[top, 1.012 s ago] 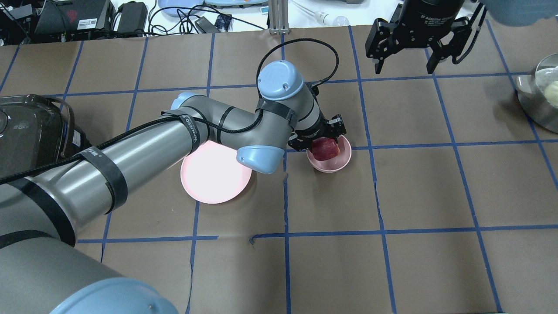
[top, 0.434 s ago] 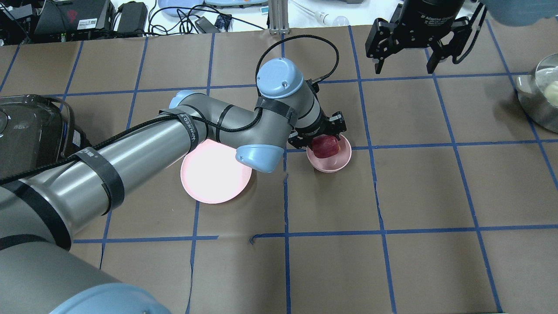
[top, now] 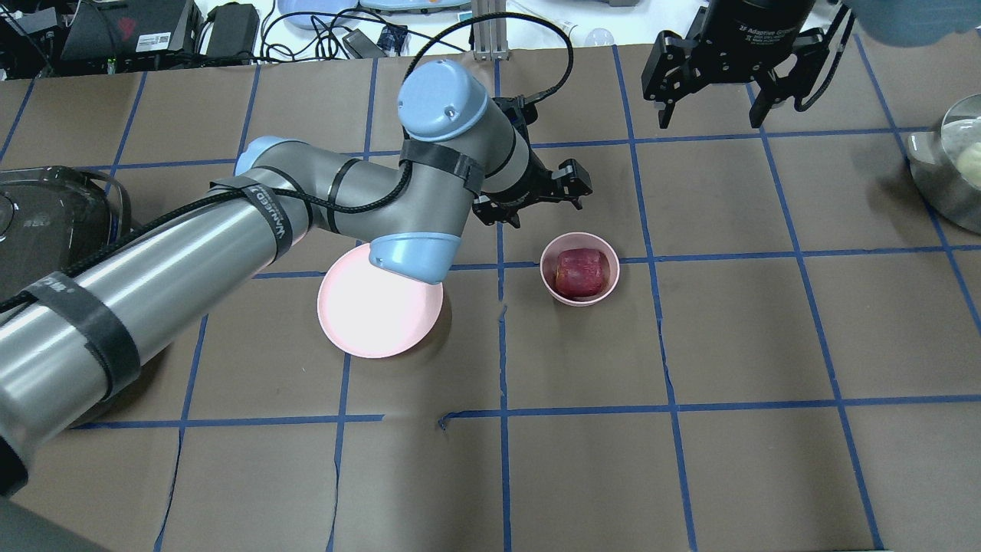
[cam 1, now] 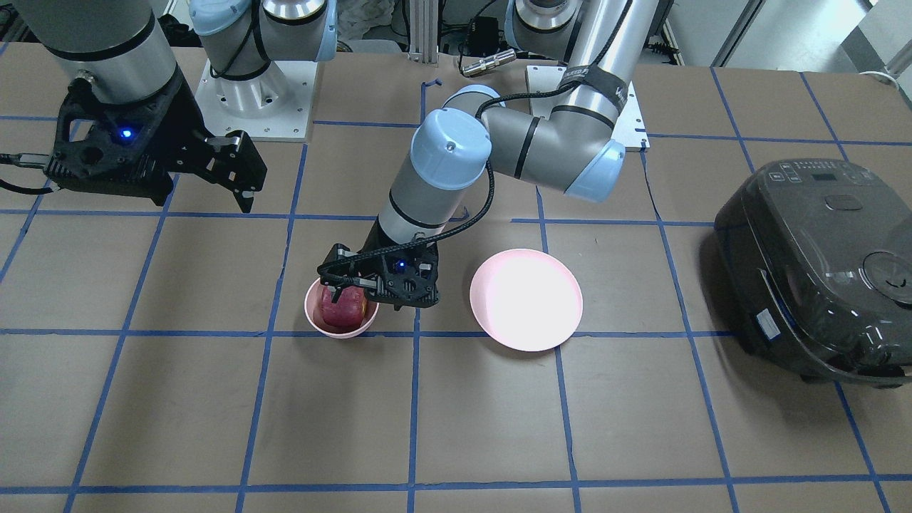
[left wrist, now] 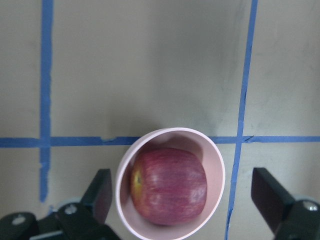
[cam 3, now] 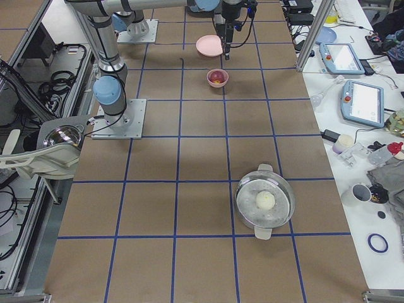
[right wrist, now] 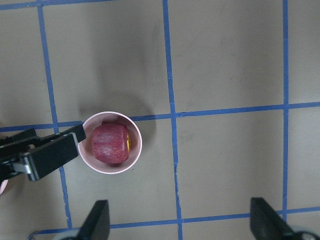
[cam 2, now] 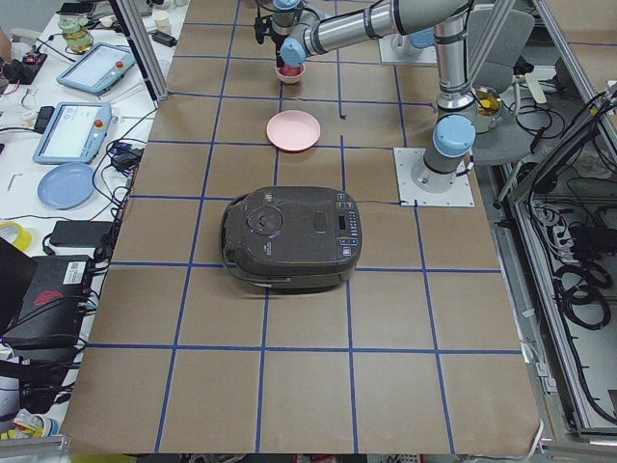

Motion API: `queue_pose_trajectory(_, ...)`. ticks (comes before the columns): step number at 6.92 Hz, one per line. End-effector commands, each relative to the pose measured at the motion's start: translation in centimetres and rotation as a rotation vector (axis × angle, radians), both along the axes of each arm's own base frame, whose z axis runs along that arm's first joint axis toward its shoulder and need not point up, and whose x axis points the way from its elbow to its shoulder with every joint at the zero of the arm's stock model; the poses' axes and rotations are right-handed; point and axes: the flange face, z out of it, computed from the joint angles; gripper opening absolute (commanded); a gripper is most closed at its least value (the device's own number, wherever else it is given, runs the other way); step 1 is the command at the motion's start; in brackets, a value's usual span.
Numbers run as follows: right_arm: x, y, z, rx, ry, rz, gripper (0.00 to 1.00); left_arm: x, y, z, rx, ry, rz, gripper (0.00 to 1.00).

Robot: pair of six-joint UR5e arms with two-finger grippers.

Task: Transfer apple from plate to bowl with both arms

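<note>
The dark red apple [top: 580, 273] lies in the small pink bowl [top: 579, 302], free of both grippers. It also shows in the left wrist view [left wrist: 169, 185] and the right wrist view [right wrist: 111, 142]. The wide pink plate [top: 375, 318] lies bare to the bowl's left, partly under my left arm's elbow. My left gripper [top: 536, 201] is open and empty above the bowl [left wrist: 216, 165], one finger [left wrist: 100, 192] on each side. My right gripper [top: 709, 119] is open and empty, high over the table's far right.
A dark rice cooker [top: 46, 222] stands at the table's left edge, also seen in the front view [cam 1: 819, 271]. A steel pot [top: 954, 165] with a pale ball in it sits at the right edge. Cables and devices lie beyond the far edge.
My left gripper was down around the apple in the bowl. It has lifted up and back toward the far side, and the apple stays in the bowl. The right arm has not moved.
</note>
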Motion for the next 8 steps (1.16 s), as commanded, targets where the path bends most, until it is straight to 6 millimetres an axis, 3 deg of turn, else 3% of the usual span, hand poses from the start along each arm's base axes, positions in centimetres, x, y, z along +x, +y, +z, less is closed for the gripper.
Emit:
queue_pose_trajectory(1,0.0,-0.1,0.0,-0.004,0.000,0.000,1.00,6.1,-0.1,5.6,-0.024,-0.041,-0.046,1.00)
queue_pose_trajectory(4,0.1,0.0,0.0,-0.004,0.000,0.001,1.00,18.3,0.4,13.8,0.004,-0.230,-0.111,1.00)
queue_pose_trajectory(6,0.1,0.0,0.0,-0.004,0.001,0.001,1.00,22.4,1.1,15.9,0.032,-0.339,-0.166,1.00)
queue_pose_trajectory(8,0.1,-0.1,0.1,-0.010,-0.001,0.001,1.00,24.1,0.6,18.1,0.048,-0.331,-0.138,1.00)
